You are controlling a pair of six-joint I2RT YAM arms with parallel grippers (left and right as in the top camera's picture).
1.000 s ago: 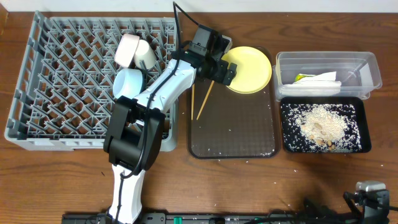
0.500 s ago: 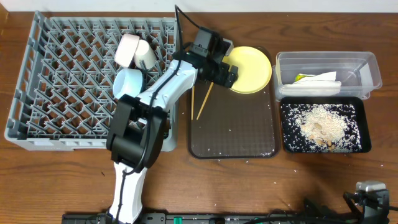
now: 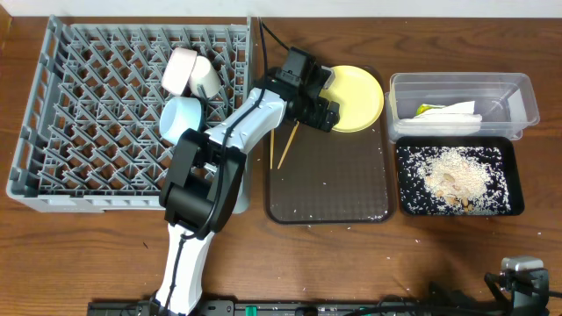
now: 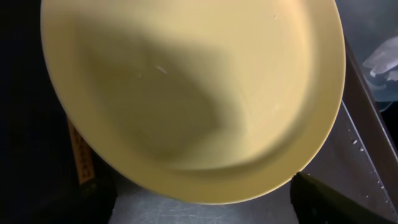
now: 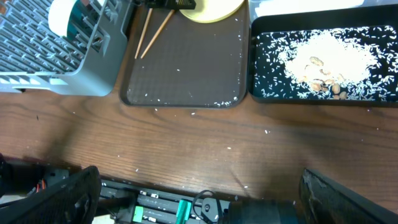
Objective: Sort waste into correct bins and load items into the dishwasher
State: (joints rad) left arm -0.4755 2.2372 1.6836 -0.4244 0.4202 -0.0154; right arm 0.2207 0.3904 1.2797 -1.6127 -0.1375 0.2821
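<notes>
1. Left gripper (image 3: 322,109) — fingers (image 4: 348,202) stand apart, one on each side of the near rim of the yellow plate (image 3: 358,96). The plate fills the wrist view. No clamp on the rim shows, and I cannot tell whether there is contact.
2. The plate lies at the far end of the dark brown tray (image 3: 329,189), just beside the clear tub (image 3: 527,96).
3. Two chopsticks (image 3: 286,142) lie on the tray's left side, just beside the gripper, their near ends converging.
4. Step in hand (judgement): taking the plate for the dish rack (image 3: 88,123). The rack already holds a white bowl (image 3: 180,68), a small white cup (image 3: 207,81) and a light blue bowl (image 3: 180,116), all near its right edge.
5. Next move calls for:
   - closing on the rim and lifting clear of the tray lip;
   - carrying left above the chopsticks;
   - standing the plate on edge between free pegs.
   The rim is thin and smooth, so the bite is shallow and a slip is likely if it is taken fast.
6. Waste looks sorted. The napkin (image 3: 450,111) is in the tub and the crumbs (image 3: 452,171) are in the black tray (image 3: 400,206). Stray grains are scattered on the brown tray and the table.
7. Right gripper (image 5: 199,177) — fingers wide apart with nothing between them, over the near table edge and well apart from the work.
</notes>
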